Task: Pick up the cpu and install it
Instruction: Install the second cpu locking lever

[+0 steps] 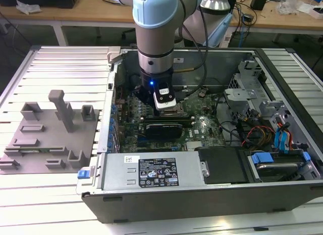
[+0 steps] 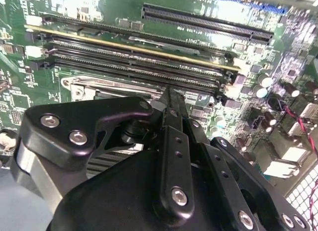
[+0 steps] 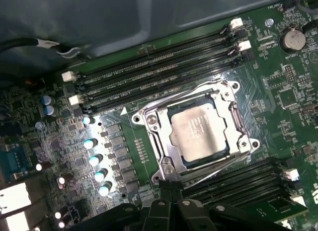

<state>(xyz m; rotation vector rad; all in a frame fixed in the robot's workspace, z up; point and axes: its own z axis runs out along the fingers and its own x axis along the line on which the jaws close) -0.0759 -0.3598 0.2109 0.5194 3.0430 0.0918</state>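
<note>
Chip [image 3: 199, 132] lies flat in the metal-framed socket [image 3: 154, 122] on the green board [image 3: 124, 156], between memory slot rows. Gripper [image 3: 171, 191] just beside the frame, fingers pressed together, holding nothing.

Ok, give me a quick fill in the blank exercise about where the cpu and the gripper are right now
1. The cpu lies inside the ____ on the motherboard.
2. In the exterior view, the grey plastic tray sits to the ____ of the computer case.
3. In the exterior view, the gripper hangs above the ____, not the tray.

Missing words: socket; left; motherboard
</note>
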